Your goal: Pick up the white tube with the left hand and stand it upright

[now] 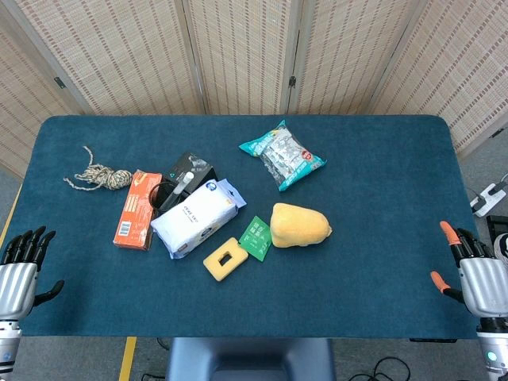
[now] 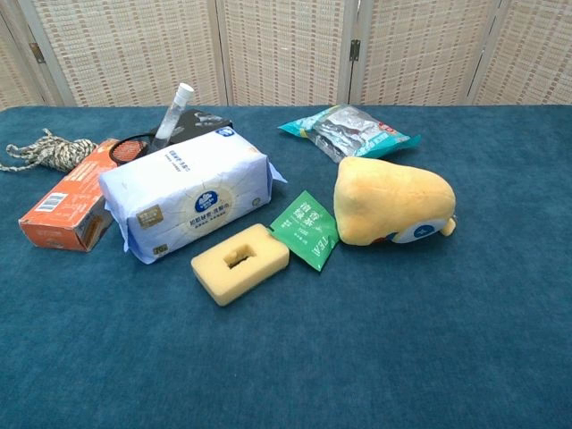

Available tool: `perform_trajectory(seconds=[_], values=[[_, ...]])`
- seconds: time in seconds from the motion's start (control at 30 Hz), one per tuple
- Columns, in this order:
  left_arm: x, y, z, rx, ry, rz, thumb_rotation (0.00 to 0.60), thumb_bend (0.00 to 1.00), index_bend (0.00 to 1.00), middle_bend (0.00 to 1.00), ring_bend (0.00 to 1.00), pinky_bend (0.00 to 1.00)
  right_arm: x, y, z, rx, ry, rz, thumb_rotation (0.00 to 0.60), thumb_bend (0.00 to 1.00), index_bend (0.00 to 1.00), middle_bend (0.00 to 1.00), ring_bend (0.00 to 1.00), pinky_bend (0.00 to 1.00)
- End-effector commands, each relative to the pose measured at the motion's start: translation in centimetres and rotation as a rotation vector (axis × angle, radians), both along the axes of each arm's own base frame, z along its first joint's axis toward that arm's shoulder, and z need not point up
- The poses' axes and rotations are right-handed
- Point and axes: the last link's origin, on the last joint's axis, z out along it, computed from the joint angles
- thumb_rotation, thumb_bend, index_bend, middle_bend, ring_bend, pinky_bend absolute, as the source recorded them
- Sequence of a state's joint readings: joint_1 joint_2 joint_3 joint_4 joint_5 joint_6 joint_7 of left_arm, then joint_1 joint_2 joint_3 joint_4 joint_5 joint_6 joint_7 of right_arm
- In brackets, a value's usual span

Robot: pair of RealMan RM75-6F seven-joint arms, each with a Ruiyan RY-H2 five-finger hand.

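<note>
The slim white tube with a pale cap (image 1: 179, 189) lies tilted in the cluster left of the table's centre, its lower end resting on a black glossy packet (image 1: 193, 167) and its body leaning against the upper edge of a soft white-and-blue tissue pack (image 1: 196, 217); in the chest view the white tube (image 2: 172, 113) pokes up at a slant behind that tissue pack (image 2: 188, 189). At nine o'clock from the tissue pack lies a flat orange cardboard box (image 1: 137, 209), and at ten o'clock from the box a loose bundle of beige twine (image 1: 99, 177). At six o'clock from the tissue pack sits a yellow sponge block with a rectangular hole (image 1: 225, 259), a small green tea sachet (image 1: 256, 236) touching its right corner, and just beside that a yellow plush toy (image 1: 299, 225). At twelve o'clock from the plush toy lies a teal-edged clear snack bag (image 1: 282, 155). The left hand (image 1: 19, 270) hovers at the blue-clothed table's (image 1: 381, 238) near-left edge, fingers apart, holding nothing, well apart from the tube. The right hand (image 1: 475, 273) sits at the near-right edge, likewise released, orange-tipped fingers spread.
</note>
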State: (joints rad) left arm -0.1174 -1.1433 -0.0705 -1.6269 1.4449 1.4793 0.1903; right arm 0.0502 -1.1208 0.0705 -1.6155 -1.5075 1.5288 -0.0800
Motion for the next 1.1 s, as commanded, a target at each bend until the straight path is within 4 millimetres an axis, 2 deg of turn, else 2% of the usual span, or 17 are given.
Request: perform_trajectory(seconds=[0.03,0.5,0.73,1.1], values=[[0.0,0.1,-0.1,-0.001,0.003,0.004,0.600,0.26,0.14,0.10,0.07,0.11,-0.1,0.0,0.0,-0.002,-0.002,0.001,0.600,0.18,0.05,0.17,0.12,0.27],[-0.1,0.8,-0.1,0.003,-0.037,-0.004,0.600,0.26,0.17,0.12,0.09,0.12,-0.2,0.2,0.4,-0.017,-0.006,0.007,0.600,0.18,0.05,0.17,0.12,0.27],[1.8,6.2,-0.8,-0.063,-0.313,-0.055,0.600,0.33,0.27,0.19,0.15,0.13,0.6,0.0,2.1,-0.049,0.009,0.030,0.600,0.18,0.05,0.17,0.12,0.27],[5.9,13.5,-3.3,-0.213,-0.637,-0.009,0.600,0.33,0.35,0.23,0.17,0.14,1.3,-0.1,3.0,-0.051,0.025,0.045,0.600,0.18,0.05,0.18,0.13,0.27]])
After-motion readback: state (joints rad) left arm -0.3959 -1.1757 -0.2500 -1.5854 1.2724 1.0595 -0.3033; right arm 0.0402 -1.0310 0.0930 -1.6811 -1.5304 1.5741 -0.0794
